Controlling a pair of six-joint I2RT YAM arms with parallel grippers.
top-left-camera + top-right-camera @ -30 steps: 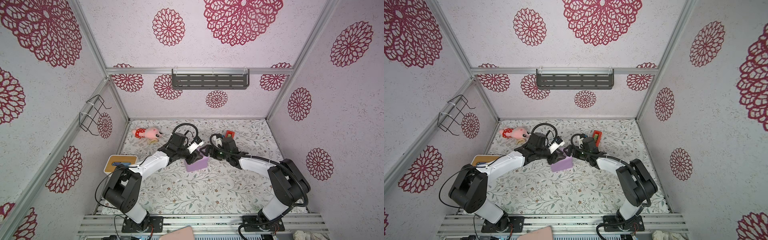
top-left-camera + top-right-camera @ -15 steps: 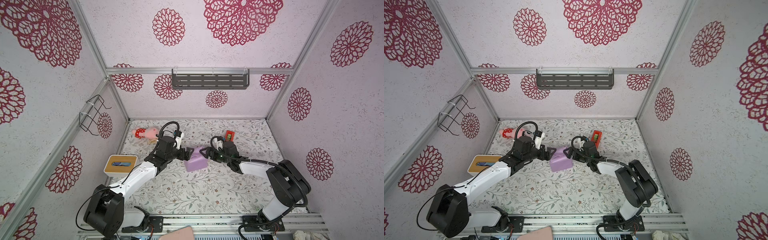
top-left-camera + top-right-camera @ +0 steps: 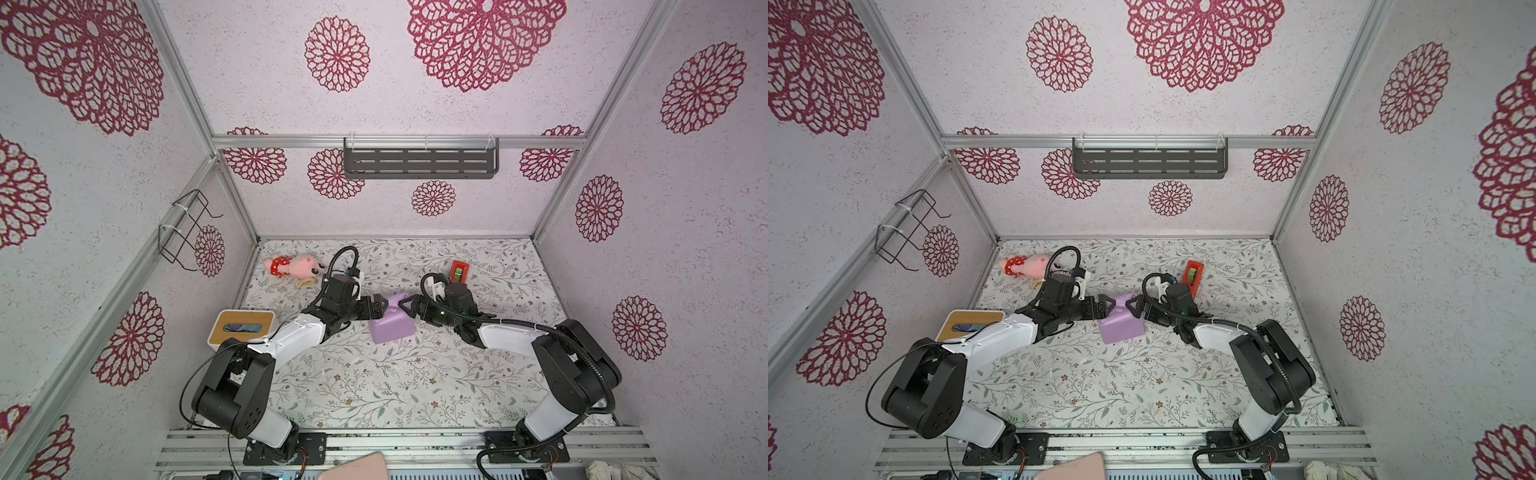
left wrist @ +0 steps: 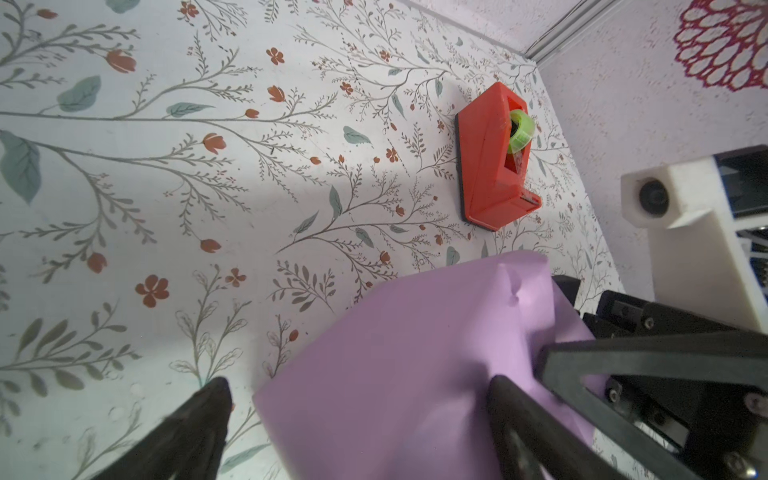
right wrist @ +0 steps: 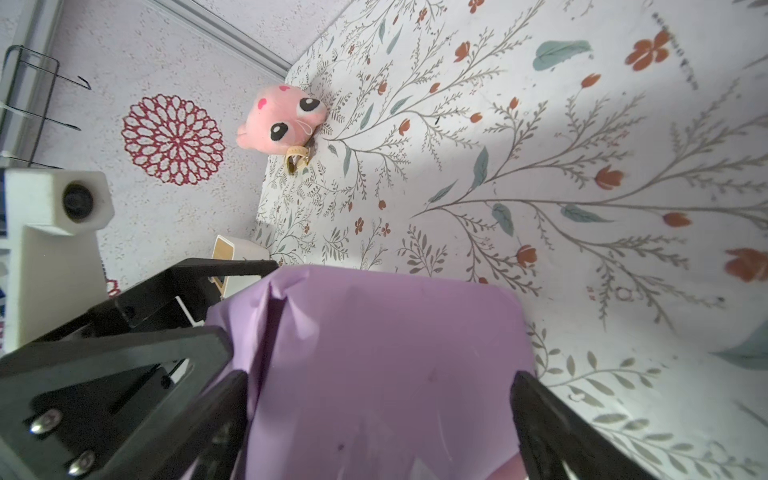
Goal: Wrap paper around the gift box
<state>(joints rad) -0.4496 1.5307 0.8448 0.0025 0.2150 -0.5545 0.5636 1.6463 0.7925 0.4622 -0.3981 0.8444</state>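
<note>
Flanking the paper [image 3: 392, 328], folded round the hidden gift box at mid-table, w/ L gripper [image 3: 381, 307] at its 9 o'clock & R gripper [image 3: 404, 309] at 3 o'clock, both gaping wide, gripping nothing, approx equally near.

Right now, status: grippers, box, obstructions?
Left gripper open, right gripper open, either side of the wrapped top. Paper covers the box; top fold puckered. Nothing blocking.

Pale walls [image 3: 257, 83] with crimson rosettes [image 3: 337, 54] enclose a floral floor [image 3: 374, 386]; a dark shelf [image 3: 419, 163] hangs behind.
</note>
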